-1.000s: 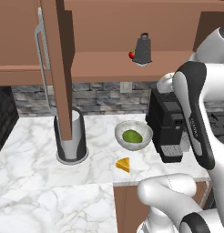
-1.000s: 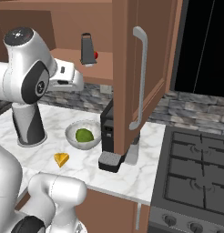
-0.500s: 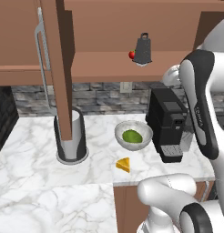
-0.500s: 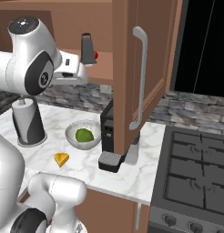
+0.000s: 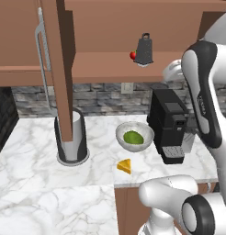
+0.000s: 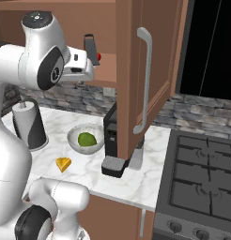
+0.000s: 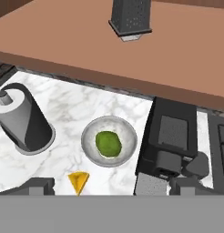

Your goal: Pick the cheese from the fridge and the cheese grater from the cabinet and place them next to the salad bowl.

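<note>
I hold the end effector (image 7: 109, 185) spread wide and empty above the countertop (image 7: 68, 113), the cheese grater (image 7: 130, 17) standing on the open cabinet (image 7: 63, 41) shelf ahead.

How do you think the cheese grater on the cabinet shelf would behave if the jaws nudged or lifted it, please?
The cheese grater looks like rigid dark metal, so it probably won't flex. It stands upright, tall and tapering upward on a small base, so a sideways nudge near the top might tip it. The small red tomato beside it would likely roll if bumped.
</note>
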{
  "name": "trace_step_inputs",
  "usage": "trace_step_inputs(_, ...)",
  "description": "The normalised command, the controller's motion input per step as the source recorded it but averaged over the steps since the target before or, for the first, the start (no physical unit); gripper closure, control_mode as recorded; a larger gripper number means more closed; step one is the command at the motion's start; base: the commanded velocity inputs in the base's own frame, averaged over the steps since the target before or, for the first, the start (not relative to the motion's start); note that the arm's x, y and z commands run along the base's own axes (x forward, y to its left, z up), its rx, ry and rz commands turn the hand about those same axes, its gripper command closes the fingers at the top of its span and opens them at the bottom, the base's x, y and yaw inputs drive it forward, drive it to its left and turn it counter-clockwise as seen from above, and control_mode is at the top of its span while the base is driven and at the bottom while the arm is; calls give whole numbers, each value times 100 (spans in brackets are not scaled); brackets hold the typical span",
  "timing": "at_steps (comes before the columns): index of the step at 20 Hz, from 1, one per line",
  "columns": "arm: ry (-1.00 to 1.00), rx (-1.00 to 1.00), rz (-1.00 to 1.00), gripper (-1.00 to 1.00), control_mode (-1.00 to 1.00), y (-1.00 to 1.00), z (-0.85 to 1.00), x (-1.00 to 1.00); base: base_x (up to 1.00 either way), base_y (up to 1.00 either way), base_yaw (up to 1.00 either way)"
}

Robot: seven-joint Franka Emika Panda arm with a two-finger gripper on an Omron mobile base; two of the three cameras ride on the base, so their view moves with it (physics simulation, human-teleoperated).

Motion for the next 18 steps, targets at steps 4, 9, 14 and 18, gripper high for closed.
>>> trace_step_inputs(4, -13, 2, 17, -100, -100, 0, 0, 21, 0, 0, 0)
trace_step_inputs(9, -4, 0, 6, -100, -100, 0, 10, 20, 0, 0, 0)
trace_step_inputs(14, 0, 0, 0, -100, -100, 0, 11, 23, 0, 0, 0)
trace_step_inputs(18, 0, 0, 0, -100, -100, 2, 15, 30, 0, 0, 0)
